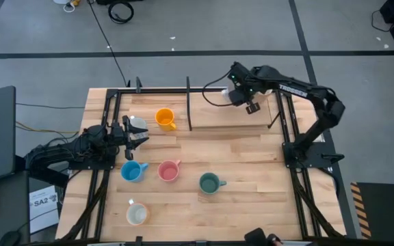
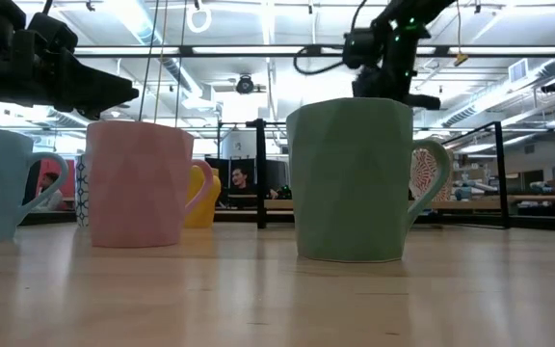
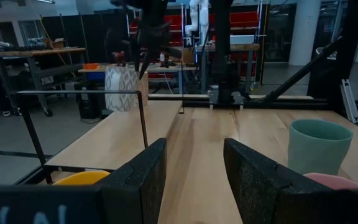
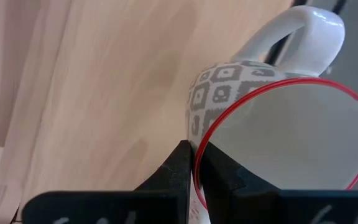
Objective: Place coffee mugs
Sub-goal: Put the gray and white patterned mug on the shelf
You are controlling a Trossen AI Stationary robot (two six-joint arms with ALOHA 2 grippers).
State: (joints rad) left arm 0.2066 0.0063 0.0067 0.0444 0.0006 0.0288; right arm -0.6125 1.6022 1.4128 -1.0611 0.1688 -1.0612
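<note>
A: What is lying on the wooden table (image 1: 238,154), and where, taking the pink mug (image 1: 168,171) as the reference?

B: The pink mug is sitting near the middle. The light blue mug (image 1: 132,171) is standing just beside it on the left arm's side, and the teal-green mug (image 1: 209,183) is standing near it on the right arm's side. The orange mug (image 1: 164,118) is resting beyond it toward the far edge, and a white mug (image 1: 137,215) is sitting nearer the front edge.

A: What is the right arm doing?

B: The right gripper (image 1: 251,107) is hanging above the far side of the table, well apart from the pink mug. Its fingers are clamping the red rim of a patterned white mug (image 4: 278,124), one inside and one outside.

A: And the left arm?

B: The left gripper (image 1: 135,134) is hovering near the pink mug, beside another white mug (image 1: 137,124). Its fingers (image 3: 135,180) are standing spread, grasping nothing.
</note>
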